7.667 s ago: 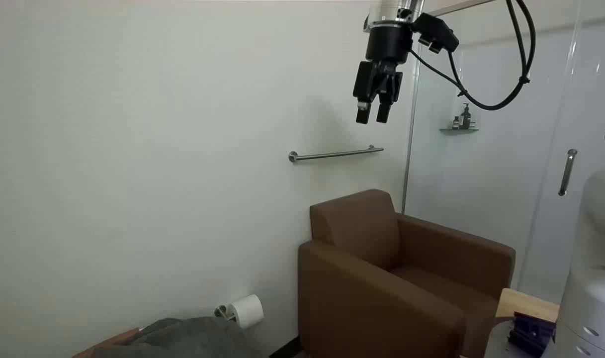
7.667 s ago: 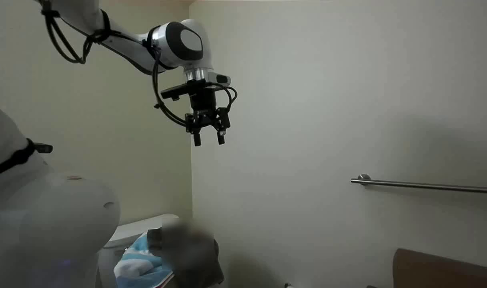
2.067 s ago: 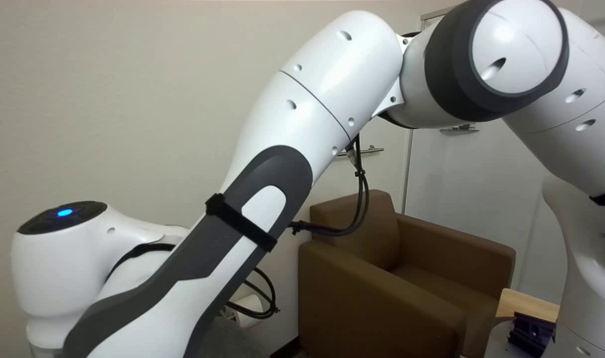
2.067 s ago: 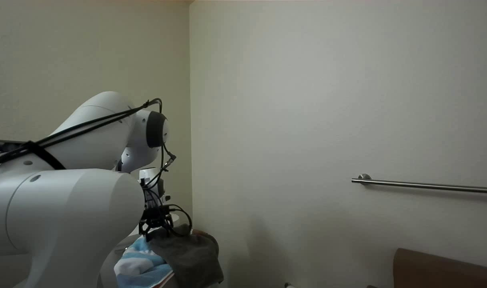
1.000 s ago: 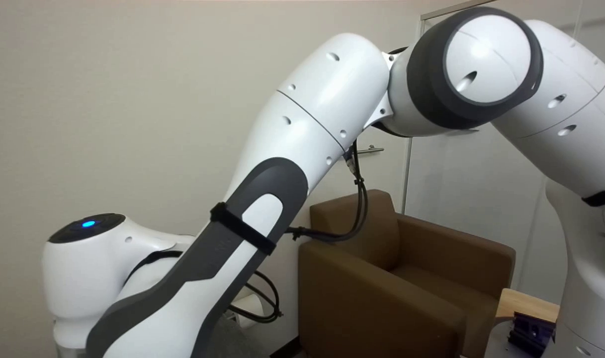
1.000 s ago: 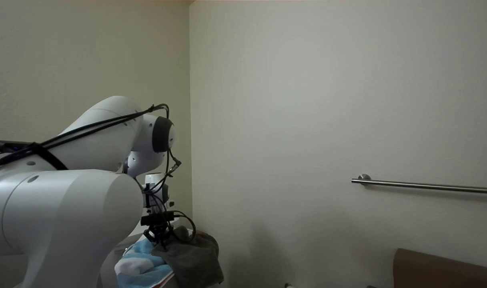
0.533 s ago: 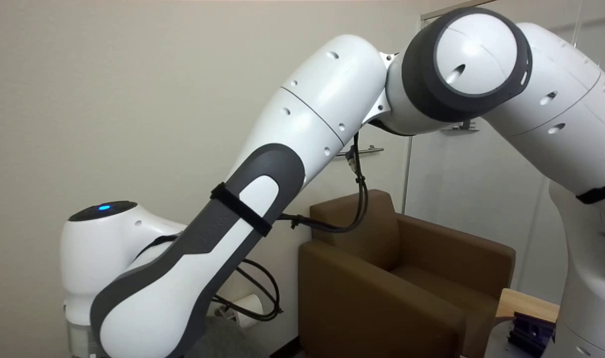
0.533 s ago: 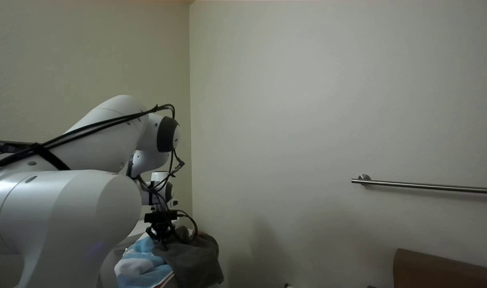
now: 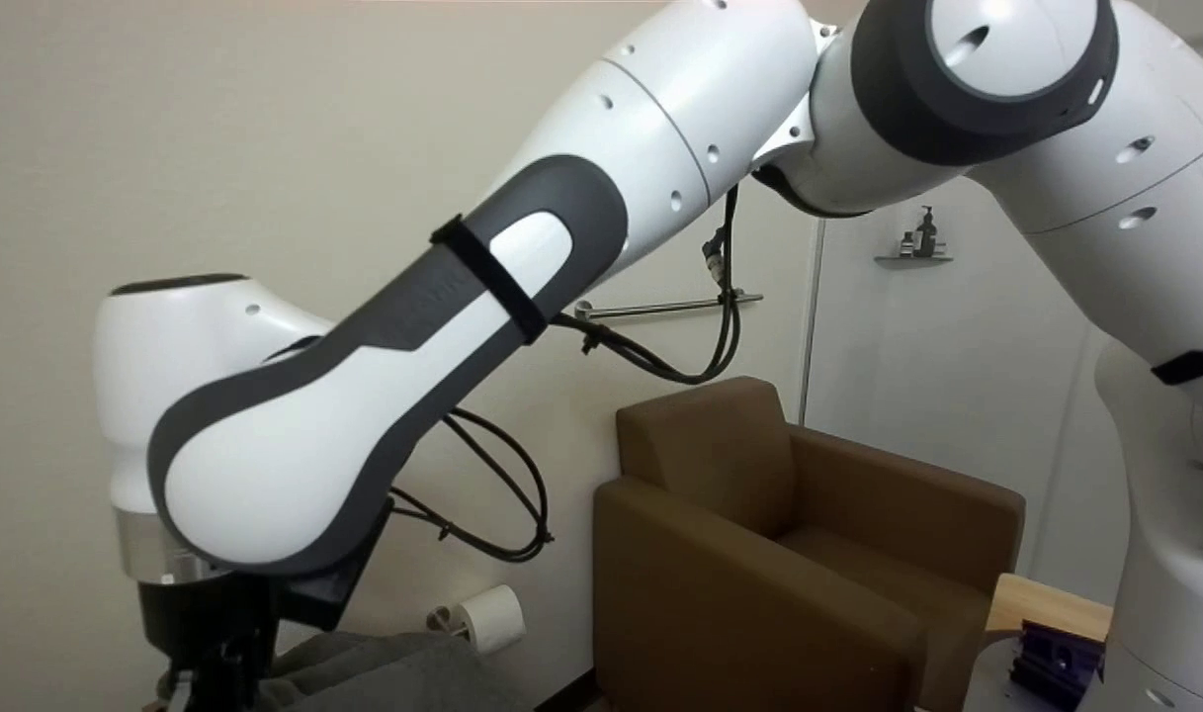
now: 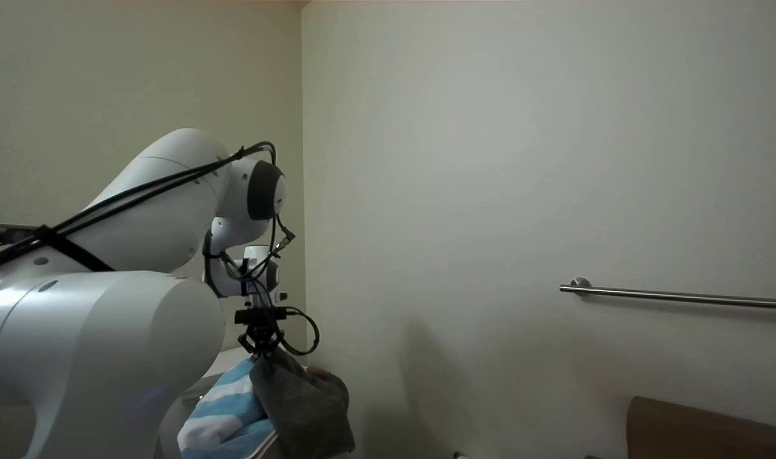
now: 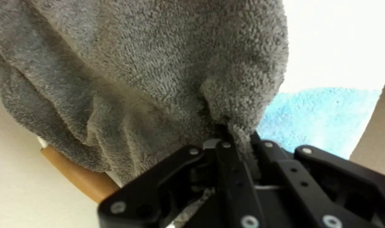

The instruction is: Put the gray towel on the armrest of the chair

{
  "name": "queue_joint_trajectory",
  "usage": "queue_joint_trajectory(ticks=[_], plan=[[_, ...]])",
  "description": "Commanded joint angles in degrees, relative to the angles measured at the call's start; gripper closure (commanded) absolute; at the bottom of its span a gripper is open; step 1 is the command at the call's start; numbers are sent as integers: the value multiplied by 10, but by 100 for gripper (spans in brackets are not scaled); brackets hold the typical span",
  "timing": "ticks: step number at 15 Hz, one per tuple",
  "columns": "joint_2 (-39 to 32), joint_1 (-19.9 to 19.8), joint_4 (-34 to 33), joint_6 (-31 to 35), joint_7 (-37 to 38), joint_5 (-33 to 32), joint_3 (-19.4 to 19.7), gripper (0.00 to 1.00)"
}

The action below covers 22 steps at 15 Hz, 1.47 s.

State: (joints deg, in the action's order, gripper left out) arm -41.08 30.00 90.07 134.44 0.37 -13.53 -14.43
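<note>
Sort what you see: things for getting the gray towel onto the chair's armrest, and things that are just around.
For the job:
gray towel, pinched in the tool
brown chair
its armrests

Just around:
striped blue-and-white cloth
toilet paper roll
metal wall bar
bottles on a shelf
dark purple object

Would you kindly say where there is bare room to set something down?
In an exterior view, the nearer armrest is bare on top, bordered by seat and backrest; the visible seat is bare too. It is crowded around the gripper, which holds the gray towel beside a striped cloth.
</note>
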Motion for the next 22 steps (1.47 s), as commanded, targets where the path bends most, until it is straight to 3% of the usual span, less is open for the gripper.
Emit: queue_joint_trajectory(ticks=[1,8,22], plan=[[70,-11,39,-41,-8,9,-2,91],[138,-29,72,-68,7,6,7,91],[194,-50,57,-100,-7,26,2,92]])
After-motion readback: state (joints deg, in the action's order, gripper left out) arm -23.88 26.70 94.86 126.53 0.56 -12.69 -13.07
